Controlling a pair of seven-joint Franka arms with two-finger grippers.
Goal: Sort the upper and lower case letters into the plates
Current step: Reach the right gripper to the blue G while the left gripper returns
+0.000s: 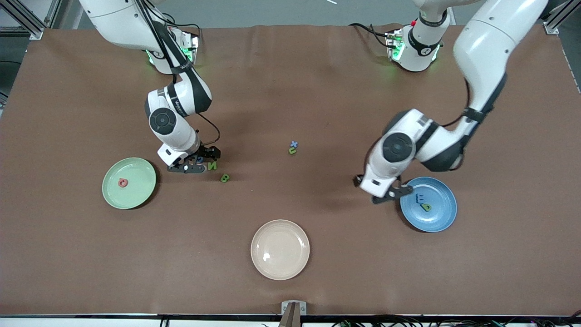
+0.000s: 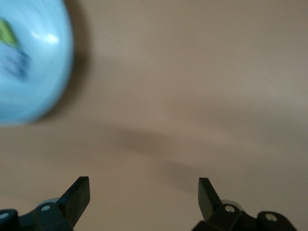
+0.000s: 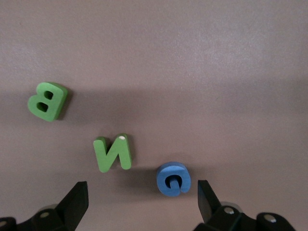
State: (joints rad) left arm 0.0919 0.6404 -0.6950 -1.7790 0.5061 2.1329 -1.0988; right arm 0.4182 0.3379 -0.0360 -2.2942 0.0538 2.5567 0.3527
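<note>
Big picture first: brown table [image 1: 290, 272], 3 plates on it. The cream plate [image 1: 280, 249] sits nearest the front camera and holds nothing. The green plate [image 1: 129, 183] lies toward the right arm's end with 1 pinkish-red letter [image 1: 123, 182] in it. The blue plate [image 1: 428, 204] lies toward the left arm's end, holding 2 letters, a blue E [image 1: 420, 198] and a green one [image 1: 425, 207] just beside it.

Left gripper [image 1: 386, 193] hangs over bare table just beside the blue plate's rim, jaws spread wide, nothing between them. Right gripper [image 1: 199, 162] is low over a cluster beside the green plate, jaws wide apart and empty too.

Loose letters now: a green N [image 3: 113, 153], a blue G [image 3: 173, 178] and a green B [image 3: 47, 100], the B a little nearer the front camera. Mid-table, a blue x [image 1: 294, 144] touches a green u [image 1: 292, 150].

Handling, by my reading: these look light, stiff, chunky blocks, likely to skid if nudged, so pinch across the flat side faces. The G sits closest to the jaws' line.

The right wrist view spells out N, G and B clearly; the front view half hides the G under the gripper. The left wrist view shows the empty jaws and a blurred edge of the blue plate; only the front view shows all 3 plates.
</note>
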